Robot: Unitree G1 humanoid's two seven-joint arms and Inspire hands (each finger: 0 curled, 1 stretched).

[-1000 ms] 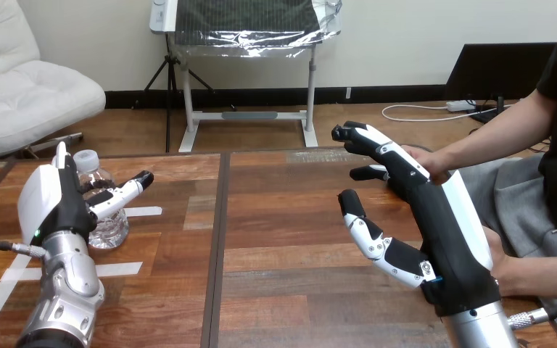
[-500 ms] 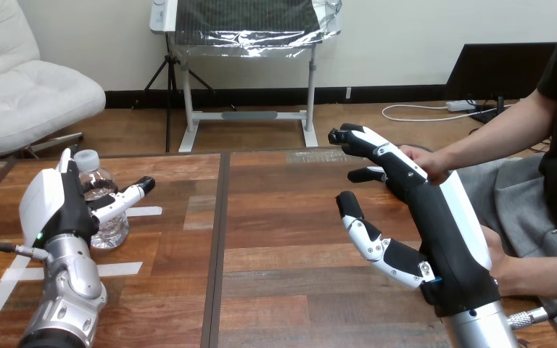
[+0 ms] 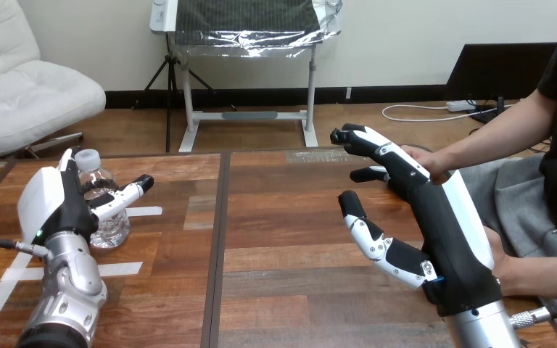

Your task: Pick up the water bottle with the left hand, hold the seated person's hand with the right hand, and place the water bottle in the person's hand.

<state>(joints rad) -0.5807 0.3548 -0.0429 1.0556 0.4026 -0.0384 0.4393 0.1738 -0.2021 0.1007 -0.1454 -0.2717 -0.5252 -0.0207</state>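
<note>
A clear water bottle [image 3: 105, 210] with a white cap stands upright on the wooden table [image 3: 290, 217] at the left. My left hand [image 3: 47, 203] is right beside it on its left, open; the thumb [image 3: 125, 193] reaches straight across the bottle's front. At the right, my right hand [image 3: 442, 217] is raised and open, its slightly bent fingers [image 3: 377, 148] pointing away from the person, towards the table's far middle. Those fingers lie in front of one of the person's hands and are not curled round it; I cannot tell if they touch.
White tape strips [image 3: 134, 212] mark the table near the bottle. A dark seam [image 3: 216, 246] runs down the tabletop. The person's other hand [image 3: 506, 270] rests at the lower right, just behind my right wrist.
My left hand has closed its fingers slightly. The right hand and the person's hand have barely moved.
</note>
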